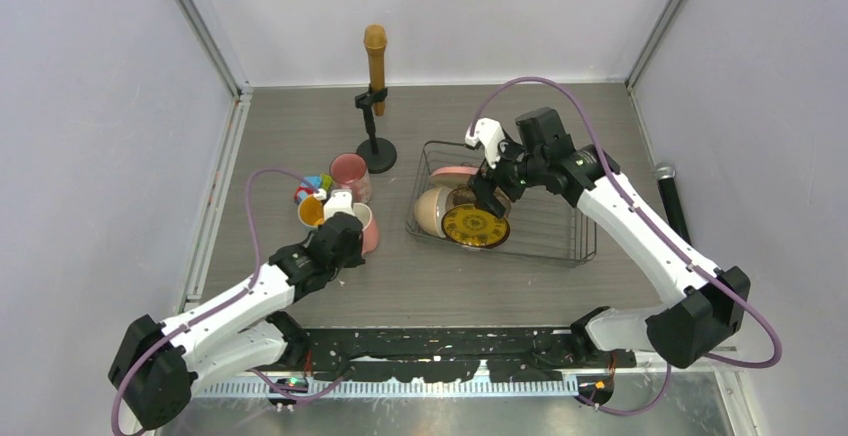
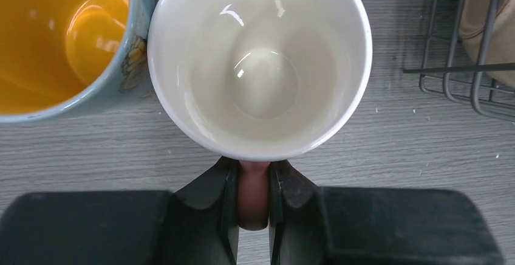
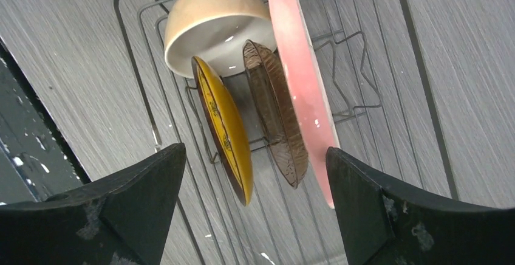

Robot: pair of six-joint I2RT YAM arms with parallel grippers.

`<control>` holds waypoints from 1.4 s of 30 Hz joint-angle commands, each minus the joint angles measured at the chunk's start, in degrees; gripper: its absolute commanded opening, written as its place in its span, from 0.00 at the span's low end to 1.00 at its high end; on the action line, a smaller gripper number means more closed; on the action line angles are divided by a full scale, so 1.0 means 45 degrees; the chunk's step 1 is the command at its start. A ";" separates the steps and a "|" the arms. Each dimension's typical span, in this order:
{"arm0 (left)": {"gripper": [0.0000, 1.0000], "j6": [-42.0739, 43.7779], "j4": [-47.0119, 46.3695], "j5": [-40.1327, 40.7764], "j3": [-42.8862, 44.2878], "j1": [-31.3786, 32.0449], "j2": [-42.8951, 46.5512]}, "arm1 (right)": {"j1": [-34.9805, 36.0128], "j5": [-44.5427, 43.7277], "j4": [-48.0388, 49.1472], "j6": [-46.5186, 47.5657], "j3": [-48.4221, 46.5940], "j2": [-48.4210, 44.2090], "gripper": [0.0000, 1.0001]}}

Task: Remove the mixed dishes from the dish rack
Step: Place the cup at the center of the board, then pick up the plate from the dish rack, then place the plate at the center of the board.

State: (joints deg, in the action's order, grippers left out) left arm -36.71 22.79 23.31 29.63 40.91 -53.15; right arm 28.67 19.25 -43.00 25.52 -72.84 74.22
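My left gripper (image 1: pixel 348 228) is shut on the handle of a pink mug (image 1: pixel 369 230) that stands on the table left of the dish rack (image 1: pixel 560 241). The left wrist view shows the fingers (image 2: pixel 221 186) clamped on the pink handle, with the mug's white inside (image 2: pixel 261 64) ahead. A mug with yellow inside (image 1: pixel 311 212) stands close beside it, and it shows in the left wrist view (image 2: pixel 61 40). My right gripper (image 3: pixel 255 180) is open above the rack. Below it stand a yellow patterned plate (image 3: pixel 225 131), a brownish bowl (image 3: pixel 273 113), a large pink plate (image 3: pixel 300 89) and a cream bowl (image 3: pixel 212 25).
Another pink mug (image 1: pixel 349 173) and small colourful toy blocks (image 1: pixel 312 187) sit behind the left gripper. A microphone stand (image 1: pixel 376 106) rises at the back. A second microphone (image 1: pixel 672 201) lies along the right wall. The rack's corner (image 2: pixel 467 64) is right of the held mug.
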 commanded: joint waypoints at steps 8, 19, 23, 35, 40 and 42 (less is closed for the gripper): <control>0.01 -0.0212 -0.1597 0.1417 -0.0018 0.0261 -0.0620 | -0.1243 0.0895 -0.0868 0.1688 -0.1966 0.2053 0.90; 0.30 -0.0193 -0.1390 0.1782 0.0104 0.0479 -0.1075 | -0.1872 0.1499 -0.1077 0.2049 -0.2972 0.3413 0.77; 0.36 -0.0305 -0.1124 0.1774 0.0192 0.0517 -0.1190 | -0.2115 0.1928 -0.1107 0.2133 -0.3159 0.3660 0.73; 0.72 -0.0632 -0.0253 0.1473 0.0241 0.0711 -0.0406 | -0.2257 0.1763 -0.0865 0.2084 -0.3223 0.3782 0.53; 0.97 -0.0606 0.0085 0.1361 0.0348 0.0753 0.0154 | -0.2268 0.1319 -0.0696 0.2125 -0.3086 0.3808 0.50; 0.99 -0.0578 0.0258 0.1264 0.0485 0.0771 0.0339 | -0.2266 0.1132 -0.0644 0.2164 -0.3022 0.3855 0.50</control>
State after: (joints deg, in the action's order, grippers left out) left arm -38.85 22.44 28.82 28.86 43.94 -53.78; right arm 18.68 26.57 -47.99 34.92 -84.97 90.83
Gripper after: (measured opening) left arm 0.972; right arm 0.501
